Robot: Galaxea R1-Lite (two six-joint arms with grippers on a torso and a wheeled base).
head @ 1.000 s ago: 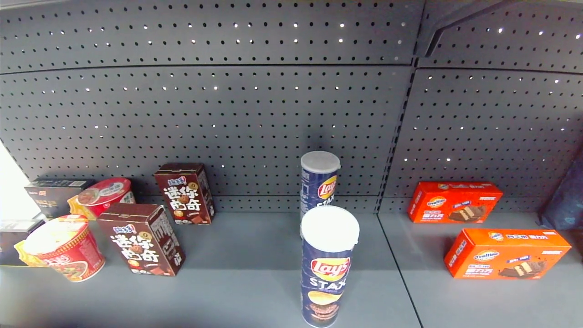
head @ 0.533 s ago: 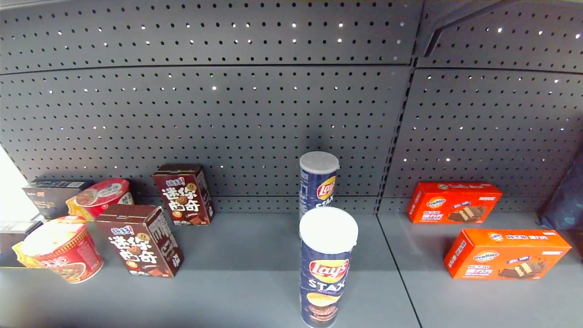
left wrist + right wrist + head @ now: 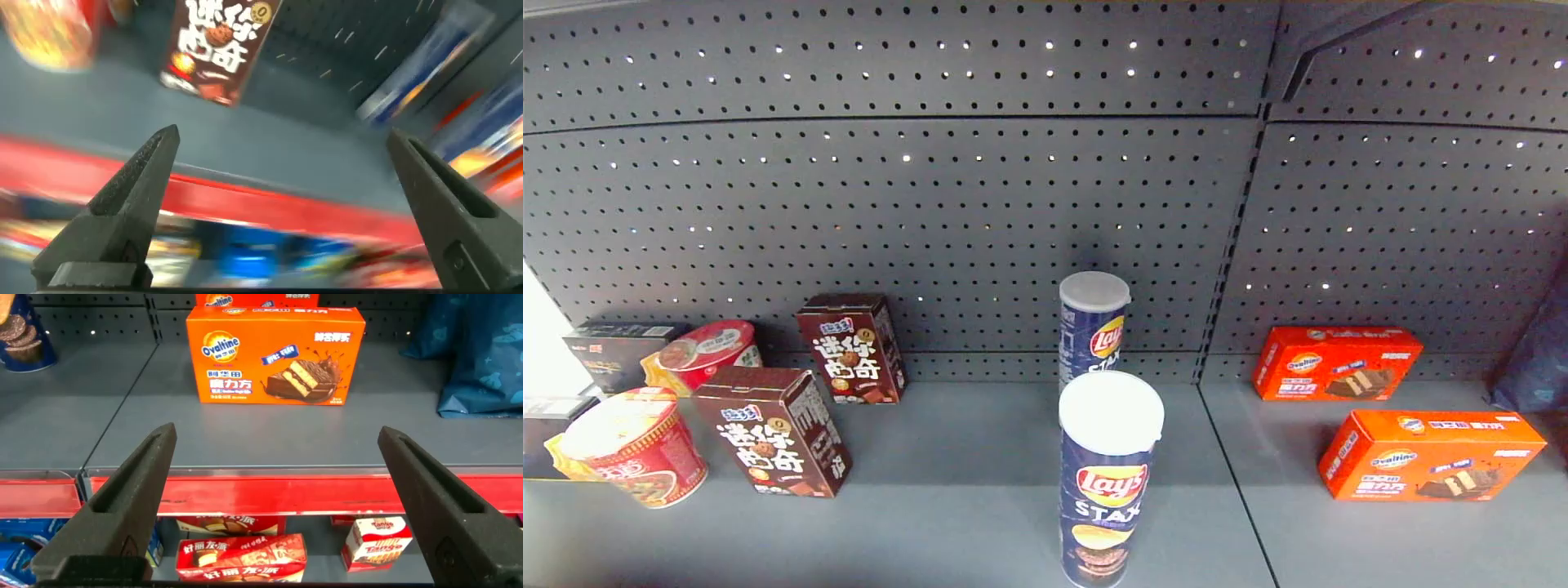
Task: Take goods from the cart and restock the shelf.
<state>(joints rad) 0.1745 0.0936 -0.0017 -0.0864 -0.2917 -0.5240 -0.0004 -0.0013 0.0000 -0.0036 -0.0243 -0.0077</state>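
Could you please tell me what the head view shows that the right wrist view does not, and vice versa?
Head view only: the front brown cardboard cookie box and the front red noodle cup. Right wrist view only: the right end effector, open, the red shelf-edge strip and a red snack box on the level below. Both: the front orange cardboard box on the grey metal shelf.

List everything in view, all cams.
cylindrical chip cans: 2, navy with white lids, shelf centre, one behind the other
cardboard cookie boxes: 2, brown, left of cans
noodle cups: 2, red, far left
small boxes: 2, black, left edge
flat cardboard boxes: 2, orange, right bay
soft bags: 2, blue, far right
metal shelf: 1, grey, perforated back
shelf-edge strip: 1, red, front
left gripper: 1, black fingers, open
right gripper: 1, black fingers, open
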